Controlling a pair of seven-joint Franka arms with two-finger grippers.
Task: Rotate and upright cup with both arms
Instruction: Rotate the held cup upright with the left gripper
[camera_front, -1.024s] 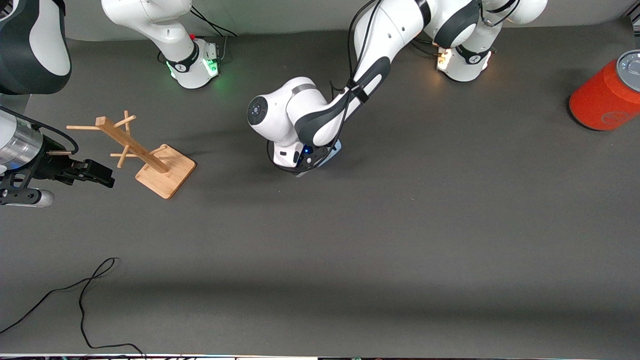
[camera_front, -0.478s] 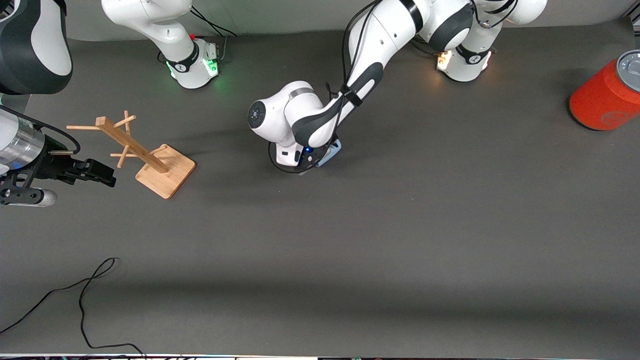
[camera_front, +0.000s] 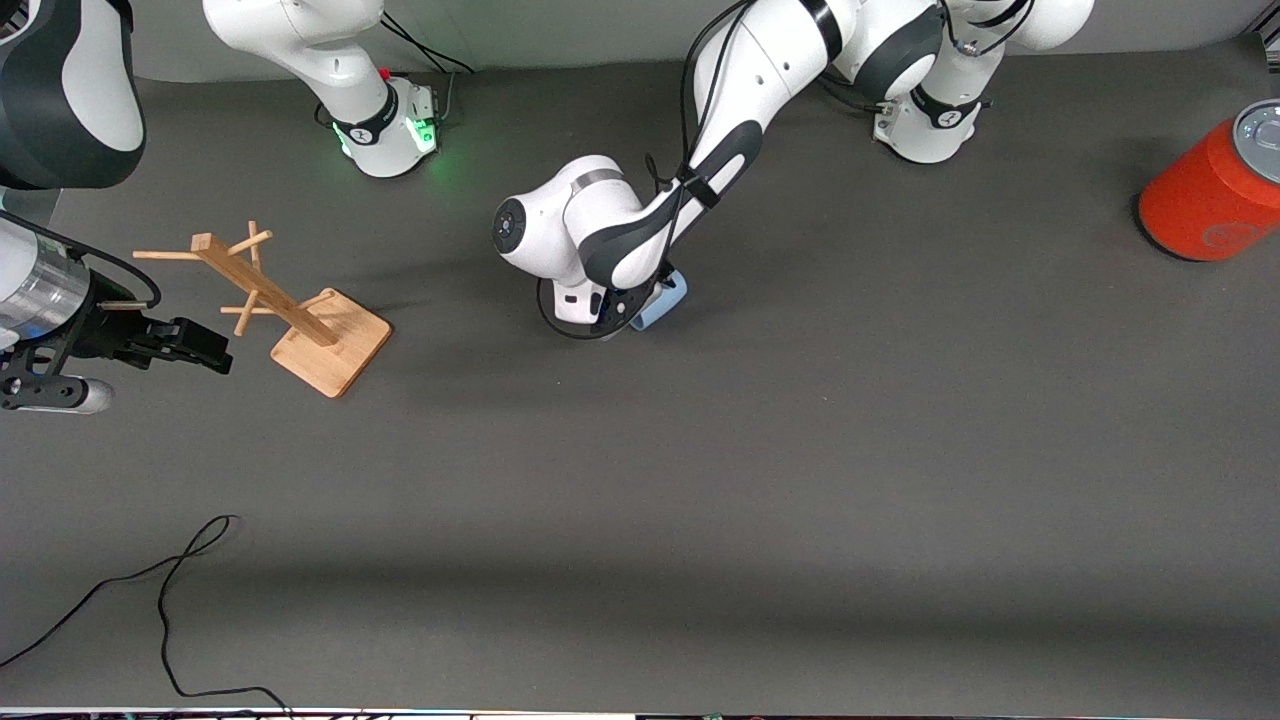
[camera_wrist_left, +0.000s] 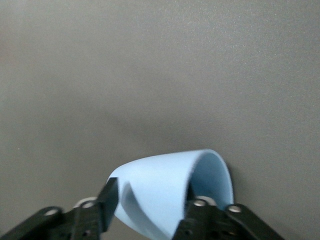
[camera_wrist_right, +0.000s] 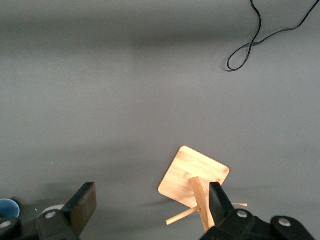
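The light-blue cup (camera_front: 662, 300) is at mid-table, tilted, mostly hidden under the left arm's wrist. In the left wrist view the cup (camera_wrist_left: 165, 182) sits between the two black fingers, its open mouth turned to one side. My left gripper (camera_front: 625, 312) (camera_wrist_left: 152, 210) is closing on the cup, low over the mat. My right gripper (camera_front: 205, 347) (camera_wrist_right: 150, 205) is open and empty. It hovers at the right arm's end of the table beside the wooden rack and waits.
A wooden peg rack (camera_front: 300, 310) (camera_wrist_right: 195, 180) on a square base stands next to the right gripper. A large red-orange can (camera_front: 1215, 195) stands at the left arm's end. A black cable (camera_front: 165, 590) (camera_wrist_right: 260, 40) lies near the front edge.
The left arm's wrist has shifted slightly toward its base, and more of the cup now shows beside it. The right arm has not moved.
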